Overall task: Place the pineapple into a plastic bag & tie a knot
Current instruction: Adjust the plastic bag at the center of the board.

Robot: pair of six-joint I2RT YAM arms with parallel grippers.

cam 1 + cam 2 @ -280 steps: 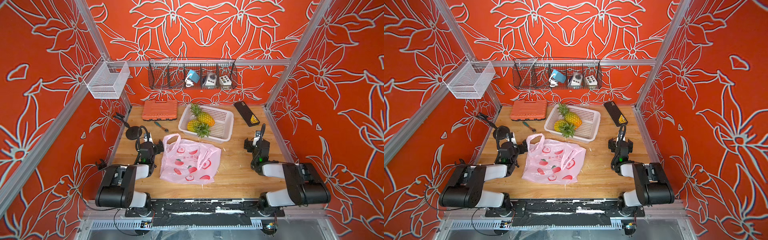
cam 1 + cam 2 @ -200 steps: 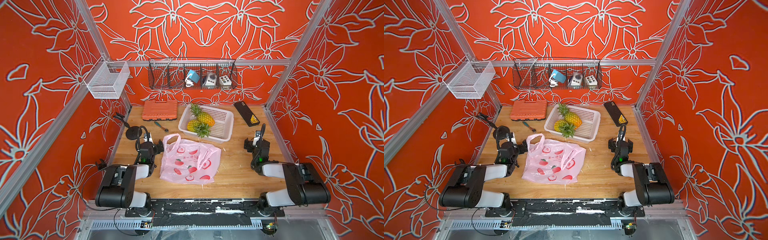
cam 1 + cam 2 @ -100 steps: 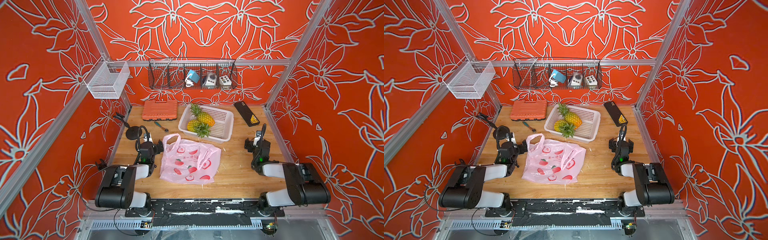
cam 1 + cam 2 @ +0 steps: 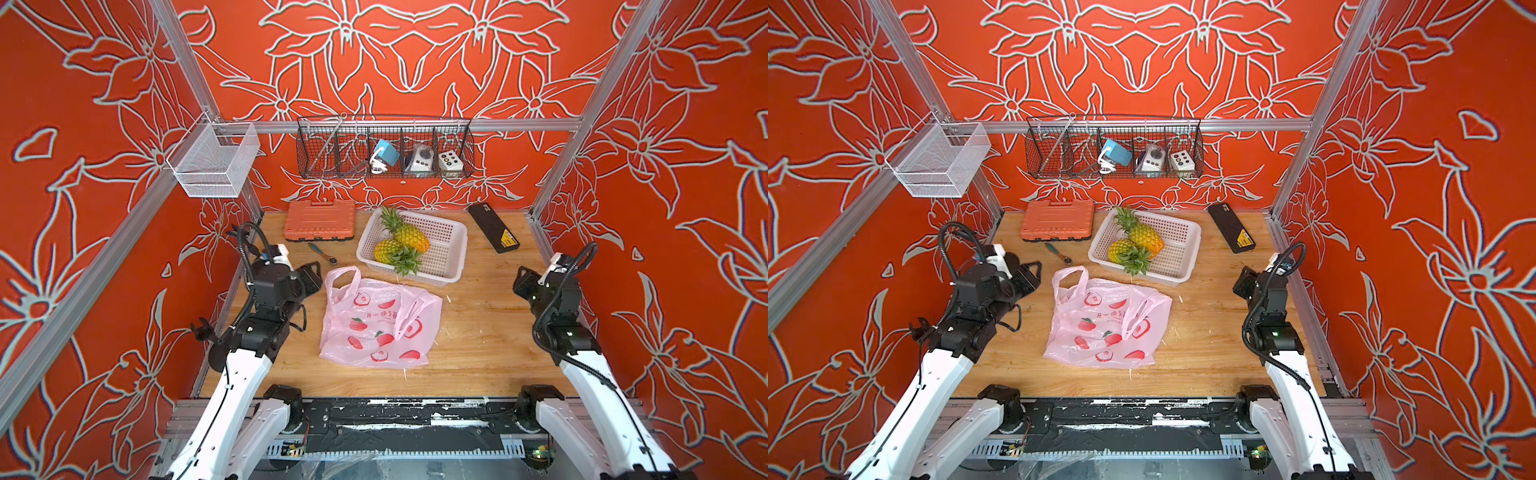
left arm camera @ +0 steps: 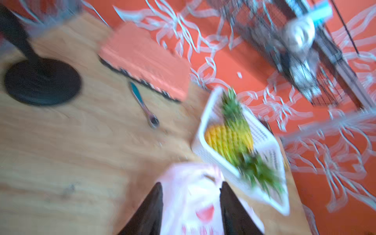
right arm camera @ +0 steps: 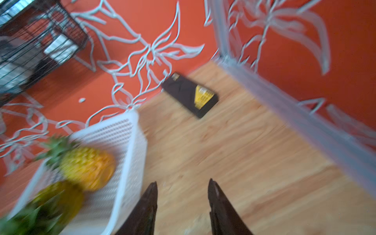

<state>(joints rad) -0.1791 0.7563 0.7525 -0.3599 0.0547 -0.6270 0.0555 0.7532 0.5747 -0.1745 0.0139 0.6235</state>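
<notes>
Both arms now raised, jaws parted.

Robot test booth, aluminium frame, orange floral panels, wooden tabletop, hanging wire basket

Two pineapples in one white basket. One pink bag, flat at centre, two handles showing. One orange case at eleven o'clock, one small wrench beside. One black box at one o'clock. Two wire baskets up on the rails: one black, one white. Two arms.
</notes>
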